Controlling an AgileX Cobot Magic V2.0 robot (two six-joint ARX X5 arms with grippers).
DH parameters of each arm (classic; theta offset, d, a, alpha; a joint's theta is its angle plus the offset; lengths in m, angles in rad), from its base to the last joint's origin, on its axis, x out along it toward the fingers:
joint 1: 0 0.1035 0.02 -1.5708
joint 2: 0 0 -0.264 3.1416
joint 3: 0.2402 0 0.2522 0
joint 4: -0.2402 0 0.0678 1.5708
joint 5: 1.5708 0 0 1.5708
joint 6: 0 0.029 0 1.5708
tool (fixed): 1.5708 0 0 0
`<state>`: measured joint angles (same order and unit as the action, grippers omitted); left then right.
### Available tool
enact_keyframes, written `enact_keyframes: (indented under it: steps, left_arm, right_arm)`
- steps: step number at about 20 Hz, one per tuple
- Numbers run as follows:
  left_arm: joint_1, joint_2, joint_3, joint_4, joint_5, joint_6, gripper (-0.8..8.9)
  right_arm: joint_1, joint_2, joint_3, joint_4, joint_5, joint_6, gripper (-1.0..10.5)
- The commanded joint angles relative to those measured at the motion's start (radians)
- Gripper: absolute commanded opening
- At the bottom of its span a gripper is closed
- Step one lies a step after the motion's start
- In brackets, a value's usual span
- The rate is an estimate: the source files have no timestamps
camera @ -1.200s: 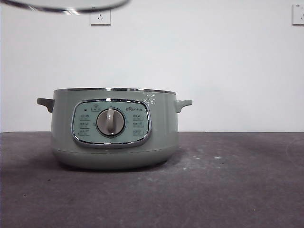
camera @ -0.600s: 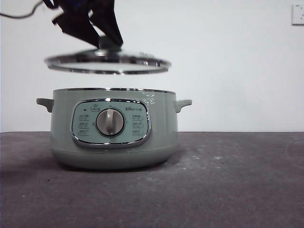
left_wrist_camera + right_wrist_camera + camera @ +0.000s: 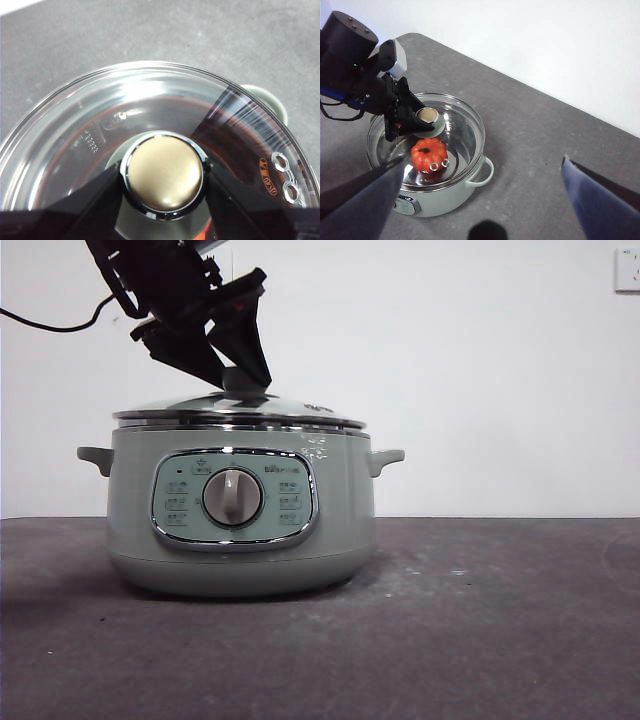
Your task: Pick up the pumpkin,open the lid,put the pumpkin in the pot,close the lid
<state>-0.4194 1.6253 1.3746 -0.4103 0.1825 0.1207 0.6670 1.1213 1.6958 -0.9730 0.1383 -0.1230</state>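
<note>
Front view, tabletop: the lid [image 3: 238, 408] hovers just above the pot [image 3: 240, 515], chrome rim over chrome rim, and the left gripper [image 3: 245, 378] pinches the knob [image 3: 163, 172] from above. You see the same hold in the left wrist view — both black jaws pressed against the knob's sides, glass dome spread out below.

Look through the glass from the right wrist view and you find the pumpkin [image 3: 428, 154] lying inside the pot, orange against the steel floor, a little off centre toward the side near that camera. That leaves, by the look of it, only the closing step — and it seems nearly done.

Before you let go, check the seat. From the front the lid reads nearly level, with a thin gap still to be made out on the near side; the far rim is hidden, so you cannot be sure there. Keep the wrist steady, lower the lid onto the rim, ease the jaws apart evenly so the knob is not nudged sideways, then lift straight up clear of the knob before swinging away. A sideways pull could drag the lid off its seat.

Your right gripper [image 3: 480, 200] waits well above the table [image 3: 530, 150], jaws spread wide and holding nothing. Leave it there; it has no part in this step.
</note>
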Motion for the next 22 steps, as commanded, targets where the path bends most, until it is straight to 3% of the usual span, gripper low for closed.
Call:
enact_keyframes:
  steps: [1, 11, 12, 15, 17, 22]
  left_arm:
    - [-0.007, -0.006, 0.007, 0.033, 0.007, 0.011, -0.09]
    - [-0.012, -0.005, 0.007, -0.010, 0.006, 0.011, 0.03]
    - [-0.012, -0.005, 0.007, -0.014, 0.006, 0.006, 0.49]
    - [-0.011, -0.005, 0.007, -0.033, 0.006, 0.003, 5.12]
    - [-0.011, -0.008, 0.007, -0.055, 0.005, 0.003, 5.34]
    - [-0.011, -0.066, 0.008, -0.085, 0.005, 0.003, 5.34]
  right_arm:
    - [0.000, -0.002, -0.006, 0.004, -0.001, 0.010, 6.0]
    - [0.000, -0.002, -0.006, -0.001, -0.002, 0.010, 6.0]
    - [0.000, -0.001, -0.006, -0.008, -0.005, 0.011, 6.0]
    - [0.000, -0.001, -0.006, -0.056, -0.009, 0.014, 6.0]
    - [0.001, -0.001, -0.006, -0.097, -0.021, 0.021, 6.0]
    - [0.001, -0.001, -0.006, -0.174, -0.143, 0.050, 6.0]
